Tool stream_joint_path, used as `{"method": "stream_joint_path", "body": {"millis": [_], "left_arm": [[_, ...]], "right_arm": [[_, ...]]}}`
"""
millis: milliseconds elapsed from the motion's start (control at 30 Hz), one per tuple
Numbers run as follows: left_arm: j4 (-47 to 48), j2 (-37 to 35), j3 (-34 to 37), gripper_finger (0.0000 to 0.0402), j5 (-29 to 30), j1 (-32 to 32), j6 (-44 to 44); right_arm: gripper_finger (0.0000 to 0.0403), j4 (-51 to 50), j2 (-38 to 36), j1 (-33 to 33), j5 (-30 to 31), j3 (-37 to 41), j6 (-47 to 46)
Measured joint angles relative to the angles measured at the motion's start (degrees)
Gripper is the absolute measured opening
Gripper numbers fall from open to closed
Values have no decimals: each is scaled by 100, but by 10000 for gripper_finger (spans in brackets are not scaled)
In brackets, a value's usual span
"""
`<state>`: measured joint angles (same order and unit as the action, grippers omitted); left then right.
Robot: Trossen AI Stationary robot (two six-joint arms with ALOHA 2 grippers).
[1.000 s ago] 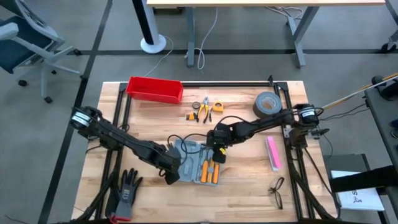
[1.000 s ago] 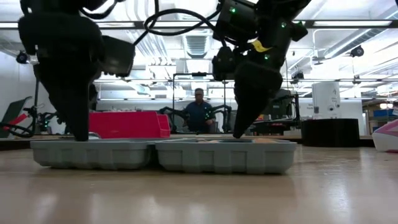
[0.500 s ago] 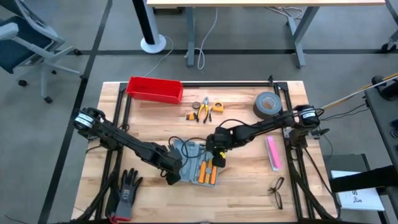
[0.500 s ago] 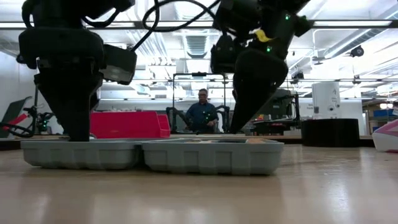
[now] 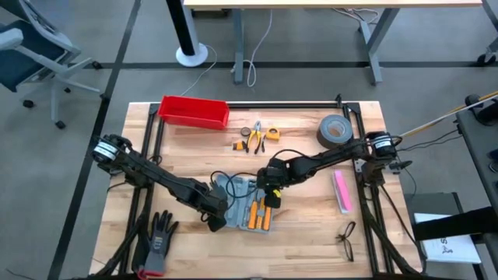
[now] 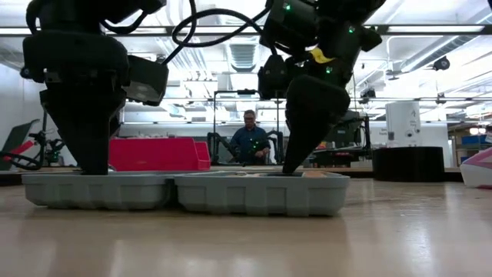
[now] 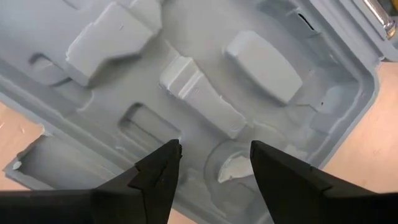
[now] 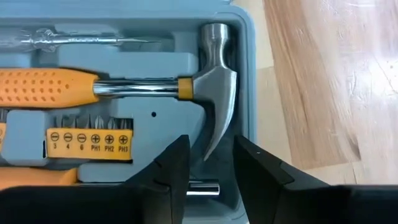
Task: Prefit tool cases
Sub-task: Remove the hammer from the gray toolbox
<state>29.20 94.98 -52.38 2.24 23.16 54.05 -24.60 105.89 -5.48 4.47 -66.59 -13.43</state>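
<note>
Small grey-blue plastic hinged tool case (image 5: 243,204) lies open at table centre. Left gripper (image 7: 214,163), fingers spread, hovers over empty moulded half. Right gripper (image 8: 210,163), fingers spread, over steel hammer (image 8: 208,84) with orange handle in tool-filled half.

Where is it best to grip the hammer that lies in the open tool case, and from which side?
Probably the bare steel neck of the hammer, between orange handle and head, coming straight down from above: it lies flat in the tool case, and there it is narrowest.
</note>
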Motion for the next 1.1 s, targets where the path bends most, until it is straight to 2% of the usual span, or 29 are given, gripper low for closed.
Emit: {"method": "stream_joint_path", "body": {"millis": [667,933,1100], "left_arm": [[-314,2,2,206,-9,4,-81],[-320,2,2,206,-48,50,-103],[-320,2,2,206,-81,50,-123]], "right_arm": [[90,328,120,343,13,55,288],[66,572,348,366,47,39,336],[35,553,352,374,157,63,457]]}}
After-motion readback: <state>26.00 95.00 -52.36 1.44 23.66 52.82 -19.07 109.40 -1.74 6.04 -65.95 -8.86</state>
